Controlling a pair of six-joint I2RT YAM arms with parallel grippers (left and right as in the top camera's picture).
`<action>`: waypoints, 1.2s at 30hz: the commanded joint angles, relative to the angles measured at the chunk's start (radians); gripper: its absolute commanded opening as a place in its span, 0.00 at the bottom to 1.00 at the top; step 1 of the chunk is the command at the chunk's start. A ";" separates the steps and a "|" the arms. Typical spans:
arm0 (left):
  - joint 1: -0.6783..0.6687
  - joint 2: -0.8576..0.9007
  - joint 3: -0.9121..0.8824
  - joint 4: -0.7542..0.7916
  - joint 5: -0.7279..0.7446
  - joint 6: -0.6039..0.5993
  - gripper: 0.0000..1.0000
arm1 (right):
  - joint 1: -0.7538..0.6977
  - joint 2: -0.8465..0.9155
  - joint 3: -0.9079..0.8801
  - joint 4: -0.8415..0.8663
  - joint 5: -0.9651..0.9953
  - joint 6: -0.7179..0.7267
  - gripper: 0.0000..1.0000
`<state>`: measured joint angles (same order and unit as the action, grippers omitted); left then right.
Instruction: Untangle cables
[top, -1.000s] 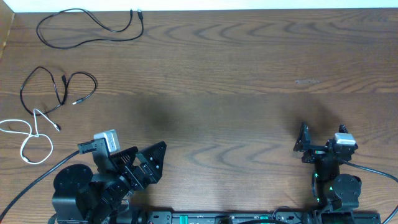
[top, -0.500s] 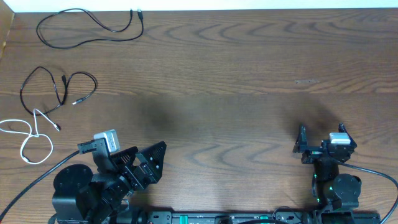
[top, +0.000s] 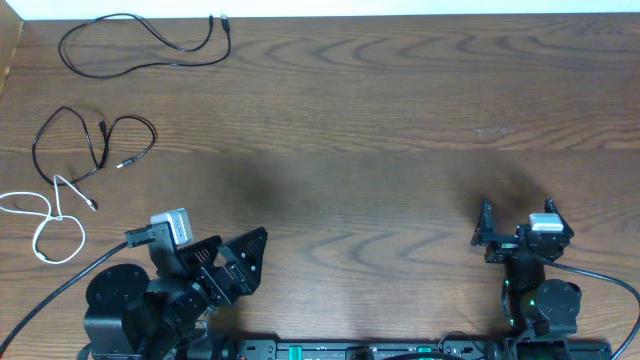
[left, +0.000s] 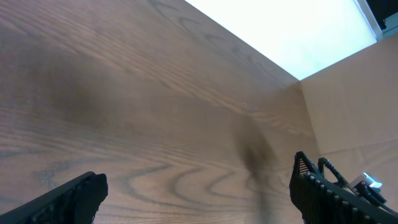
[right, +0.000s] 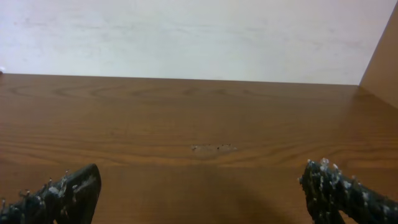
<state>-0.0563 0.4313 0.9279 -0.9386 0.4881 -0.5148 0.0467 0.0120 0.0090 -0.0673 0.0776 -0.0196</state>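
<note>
Claws (left: 198, 183) (top: 518, 218) wide; cables (top: 140, 45) (top: 40, 140) (top: 45, 235) in loose loops

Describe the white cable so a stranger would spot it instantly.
Go to the left edge of the wooden table, where three thin cords lie. The white cable is nearest the robot, curled in loops. The other two cords are black; it alone is white.

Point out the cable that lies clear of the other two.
The black cable in the far left corner lies alone. The other black cable and the white cable sit close together further in, seemingly crossing.
</note>
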 joint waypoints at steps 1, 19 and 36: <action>-0.005 0.003 0.012 0.000 -0.002 0.024 1.00 | -0.006 -0.007 -0.004 -0.003 -0.009 -0.015 0.99; -0.005 0.003 0.012 -0.003 -0.029 0.025 1.00 | -0.006 -0.007 -0.004 -0.003 -0.009 -0.015 0.99; -0.009 -0.091 -0.079 -0.018 -0.108 0.254 1.00 | -0.006 -0.007 -0.004 -0.003 -0.009 -0.015 0.99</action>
<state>-0.0612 0.3847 0.9058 -0.9531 0.4004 -0.3672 0.0467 0.0120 0.0090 -0.0669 0.0772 -0.0196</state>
